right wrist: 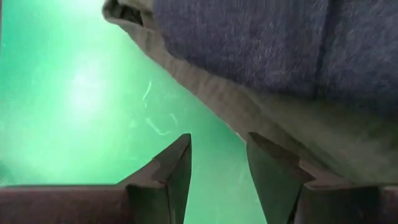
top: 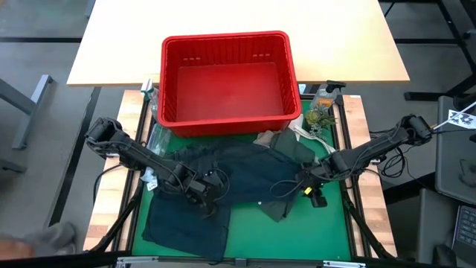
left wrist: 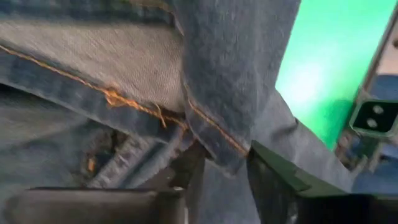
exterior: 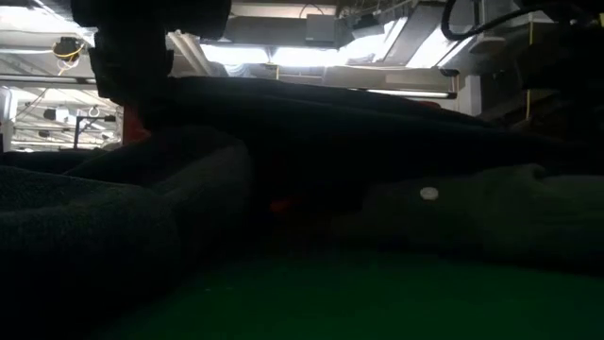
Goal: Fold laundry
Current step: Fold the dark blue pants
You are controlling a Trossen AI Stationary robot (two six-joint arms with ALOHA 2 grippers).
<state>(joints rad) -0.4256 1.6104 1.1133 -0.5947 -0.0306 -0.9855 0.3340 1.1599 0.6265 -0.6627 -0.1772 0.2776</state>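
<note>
Green matting (top: pixel 327 223) covers the table in front of me, with a pale tabletop (top: pixel 349 41) beyond it and a red slatted basket (top: pixel 227 78) standing at the far edge of the mat. Just beside the basket's right corner I see a clear bottle (top: pixel 323 97).

The laundry lies in a heap across the middle of the mat, near the basket's front wall. Dark blue denim jeans (top: pixel 190 216) make up most of it, spreading from the centre down toward the near left. An olive-green shirt (top: pixel 294 152) lies on the right side of the heap, partly under the denim, and a tan piece (top: pixel 265 138) shows just at the basket's foot.

My left claw (top: pixel 204 190) is down on the jeans at the left of the heap. From its wrist camera a stitched denim hem (left wrist: pixel 214 134) hangs between the two dark fingers (left wrist: pixel 286 186), which stand apart around it; I cannot tell whether they pinch it.

My right claw (top: pixel 311 186) sits at the right edge of the heap, low over the mat. Its fingers (right wrist: pixel 171 171) are parted with bare green between them, and the olive cloth (right wrist: pixel 261 106) lies just beside one fingertip, not gripped.
</note>
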